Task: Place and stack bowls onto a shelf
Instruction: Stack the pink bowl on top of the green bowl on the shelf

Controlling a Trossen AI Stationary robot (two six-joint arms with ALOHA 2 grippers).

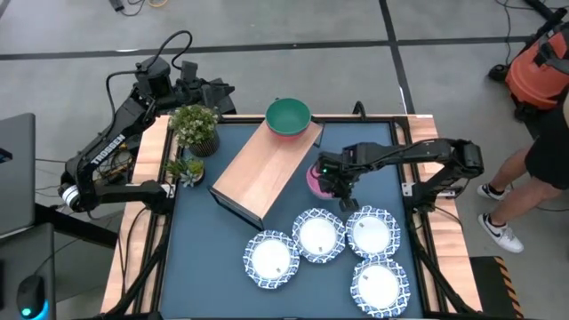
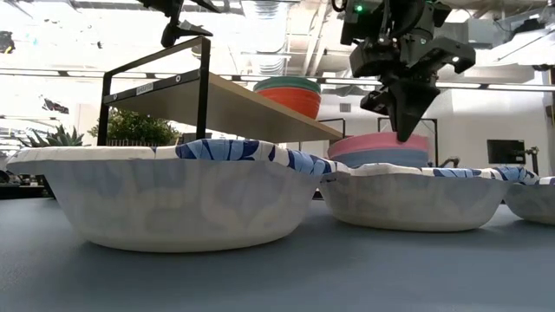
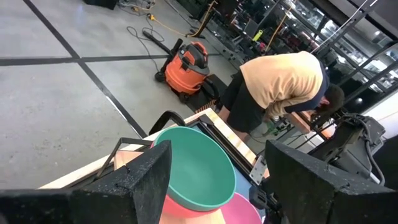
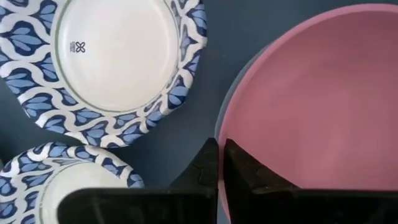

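R gripper [image 1: 343, 189], fingers closed, pinches near rim of pink bowl [image 1: 316, 180], stacked on a blue one on the table beside shelf [image 1: 267, 164]. L arm waits well apart, far corner.

Dark blue tabletop [image 1: 200, 240] carried the light-wood shelf [image 1: 262, 166] lying diagonally across its far left part, with a green bowl [image 1: 288, 116] stacked on a red one at the shelf's far end. Pink bowl [image 1: 316, 180] sat on the table just right of the shelf, over a light blue one per the low view. Four white bowls with blue patterned rims [image 1: 319, 236] clustered at near right; two potted plants [image 1: 195, 127] stood off the far left edge.
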